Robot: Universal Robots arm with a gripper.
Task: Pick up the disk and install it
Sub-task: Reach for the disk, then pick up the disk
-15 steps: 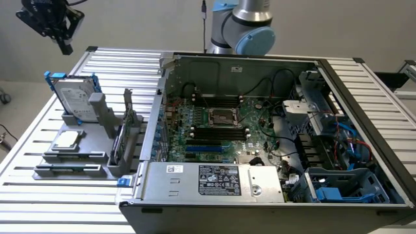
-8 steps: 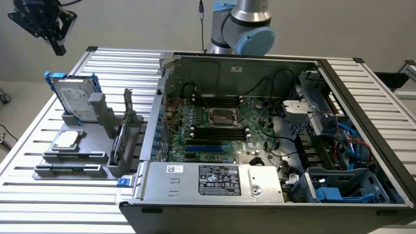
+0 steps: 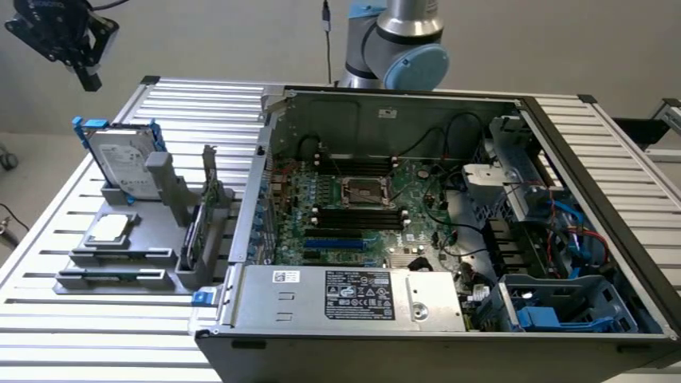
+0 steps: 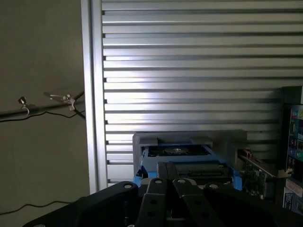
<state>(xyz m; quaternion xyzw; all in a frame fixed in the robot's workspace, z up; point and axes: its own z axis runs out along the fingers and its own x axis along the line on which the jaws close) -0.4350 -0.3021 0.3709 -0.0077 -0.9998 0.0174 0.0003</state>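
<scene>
Exterior view, disk [image 3: 120, 159] upright in stand [image 3: 117, 277], wrist view, gripper [image 4: 171, 182] closed (empty)

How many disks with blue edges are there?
1. The disk stands on edge in the grey holder on the table, at the exterior view's left of the open computer case. Others may be hidden inside the case's bays.

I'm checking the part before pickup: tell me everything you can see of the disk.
The disk is a flat silver-grey metal drive with a white label on its face and bright blue plastic rails along both long edges. It stands roughly upright on a short edge, slotted into a grey holder on the slatted table, to the exterior view's left of the open case. Only the holder touches it. The hand hangs above it, apart.
</scene>
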